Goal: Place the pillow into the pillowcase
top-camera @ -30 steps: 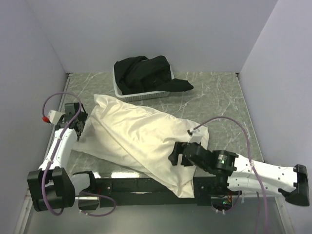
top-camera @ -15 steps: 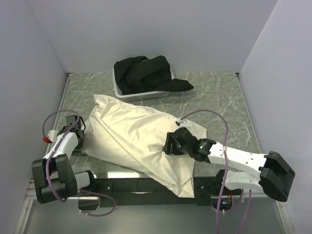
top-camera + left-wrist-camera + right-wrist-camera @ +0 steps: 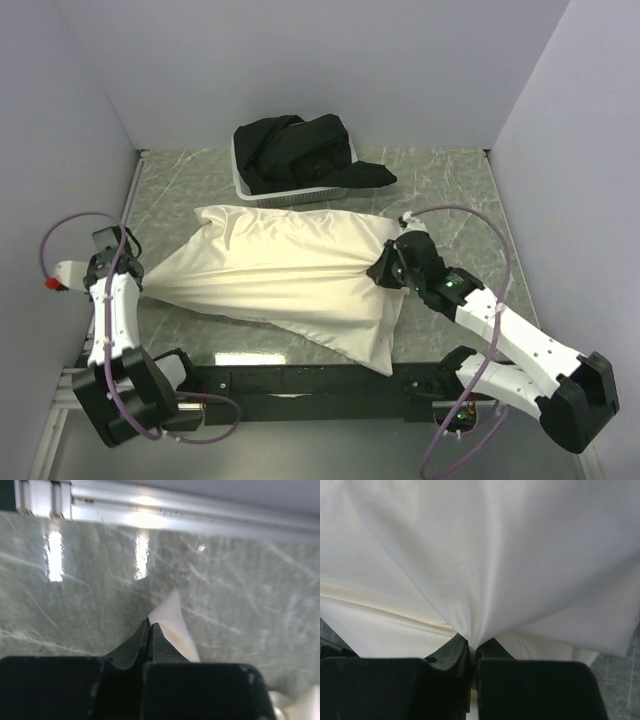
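At mid-left of the top view the left gripper (image 3: 127,268) is pinched tight on a corner of the pillowcase (image 3: 270,275), which lies flat and stretched across the middle of the table (image 3: 450,195). The pillow does not show; the flat cloth suggests it is not inside. Right of centre, the right gripper (image 3: 386,268) clamps gathered fabric. The step looks like straightening the pillowcase. The next move calls for an even pull, then letting go.

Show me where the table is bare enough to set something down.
Widest bare table: far right, between the basket, the right wall and the right gripper. Smaller patch: far left corner beside the basket. Crowded: the middle, where the pillowcase stretches across to the left gripper.
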You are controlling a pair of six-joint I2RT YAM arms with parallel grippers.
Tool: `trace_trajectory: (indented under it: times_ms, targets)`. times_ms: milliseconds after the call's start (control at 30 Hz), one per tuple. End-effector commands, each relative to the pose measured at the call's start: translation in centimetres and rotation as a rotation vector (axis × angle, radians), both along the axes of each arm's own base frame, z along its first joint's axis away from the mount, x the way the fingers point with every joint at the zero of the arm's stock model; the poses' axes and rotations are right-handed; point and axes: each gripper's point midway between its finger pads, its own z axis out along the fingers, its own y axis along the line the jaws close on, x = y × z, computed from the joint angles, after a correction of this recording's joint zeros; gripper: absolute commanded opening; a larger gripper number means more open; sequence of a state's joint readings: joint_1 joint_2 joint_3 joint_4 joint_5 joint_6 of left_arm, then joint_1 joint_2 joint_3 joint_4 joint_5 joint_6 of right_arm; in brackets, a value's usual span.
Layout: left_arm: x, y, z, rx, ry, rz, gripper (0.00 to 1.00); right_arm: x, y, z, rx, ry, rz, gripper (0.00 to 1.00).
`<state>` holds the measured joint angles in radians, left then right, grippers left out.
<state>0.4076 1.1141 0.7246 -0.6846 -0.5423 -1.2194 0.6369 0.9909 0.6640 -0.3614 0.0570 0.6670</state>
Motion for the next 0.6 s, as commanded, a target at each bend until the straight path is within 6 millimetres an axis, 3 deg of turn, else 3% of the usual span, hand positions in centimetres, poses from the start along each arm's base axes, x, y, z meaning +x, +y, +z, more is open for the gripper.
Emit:
trace_trajectory:
  times_ms: [0, 67, 133, 167, 200, 233, 267, 300, 367, 400, 533, 567]
  targets:
    - [-3.2, 3.4, 4.3, 0.127, 0.014, 0.066, 0.01, 1.3, -2.4, 3.9, -0.035, -0.111, -0.023, 0.0]
    - [-3.8, 3.1, 3.5, 0.119, 0.036, 0.066, 0.01, 0.5, -1.8, 2.6, -0.025, -0.077, 0.019, 0.0]
    - [-4.2, 2.6, 2.6, 0.098, 0.042, 0.06, 0.02, -0.3, -0.8, 1.6, 0.009, -0.05, 0.076, 0.09]
    - [-4.5, 2.2, 1.7, 0.084, 0.052, 0.058, 0.04, -1.0, -1.0, 0.1, -0.006, -0.022, 0.086, 0.16]
    - [-4.6, 1.9, 1.5, 0.074, 0.043, 0.05, 0.08, -1.4, -0.9, -0.5, -0.009, -0.014, 0.094, 0.39]
    - [-4.5, 1.7, 1.3, 0.067, 0.038, 0.038, 0.2, -1.9, -0.9, -0.8, -0.007, -0.015, 0.107, 0.51]
    - [-4.3, 1.7, 1.6, 0.072, 0.032, 0.024, 0.56, -2.6, -0.8, -1.4, -0.011, -0.002, 0.127, 0.6]
    - [-4.1, 1.8, 2.1, 0.08, 0.017, 0.017, 0.72, -2.9, -0.9, -1.5, -0.014, 0.0, 0.128, 0.74]
    - [-2.5, 2.0, 4.2, 0.108, -0.051, -0.032, 0.88, -3.6, -1.3, -0.9, -0.03, -0.016, 0.12, 0.84]
    - [-1.7, 2.0, 5.0, 0.111, -0.085, -0.061, 0.9, -3.9, -1.4, -0.6, -0.026, -0.019, 0.124, 0.89]
    - [3.4, 0.4, 8.4, 0.127, -0.244, -0.213, 0.9, -5.0, -1.2, 1.1, 0.009, -0.045, 0.11, 0.92]
    - [5.5, -1.0, 8.9, 0.136, -0.248, -0.278, 0.9, -5.2, -0.8, 1.3, 0.036, -0.039, 0.098, 0.92]
